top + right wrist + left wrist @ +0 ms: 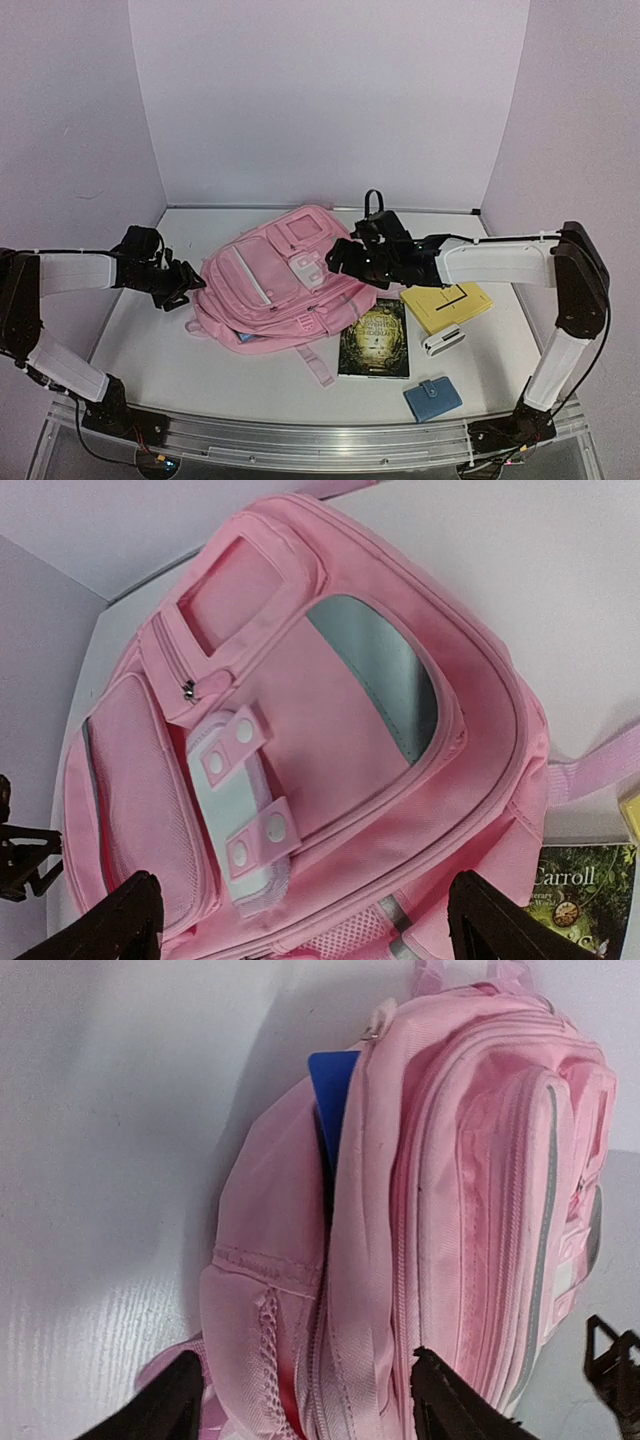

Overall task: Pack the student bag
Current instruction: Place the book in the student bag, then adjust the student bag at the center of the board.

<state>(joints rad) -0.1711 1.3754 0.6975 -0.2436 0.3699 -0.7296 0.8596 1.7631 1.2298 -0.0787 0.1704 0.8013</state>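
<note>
The student bag is a large pink backpack lying flat mid-table with its front pockets facing up. A blue item pokes out of its open side zip. My left gripper is at the bag's left edge, open; in the left wrist view its fingers straddle the bag's side seam. My right gripper hovers open over the bag's upper right. In the right wrist view the bag front, with a white snap-tab patch, lies under the spread fingers.
To the right of the bag lie a dark green book, a yellow notebook, a small white case and a blue wallet. A pink strap trails toward the front. White walls enclose the back and sides.
</note>
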